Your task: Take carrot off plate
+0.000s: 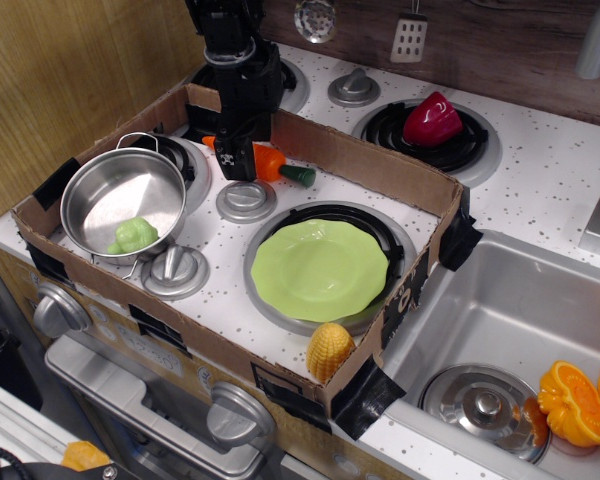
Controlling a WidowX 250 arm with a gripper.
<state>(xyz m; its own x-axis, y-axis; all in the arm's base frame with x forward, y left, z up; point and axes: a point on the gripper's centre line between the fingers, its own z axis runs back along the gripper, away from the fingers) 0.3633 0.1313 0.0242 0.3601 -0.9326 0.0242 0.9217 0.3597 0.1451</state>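
Observation:
The orange carrot (269,164) with its green stem (300,176) lies tilted at the back of the cardboard box, off the plate, next to a silver stove knob (246,200). My black gripper (236,165) points down over the carrot's middle, with its fingers on either side of it. The fingers hide the carrot's middle, and I cannot tell whether they still squeeze it. The light-green plate (320,270) sits empty on the front right burner, well apart from the gripper.
A steel pot (123,205) holding a green toy stands at the left. A yellow corn piece (329,351) rests on the box's front wall (210,345). A red pepper (432,120) sits on the back burner. The sink (500,320) with orange slices (580,400) is at the right.

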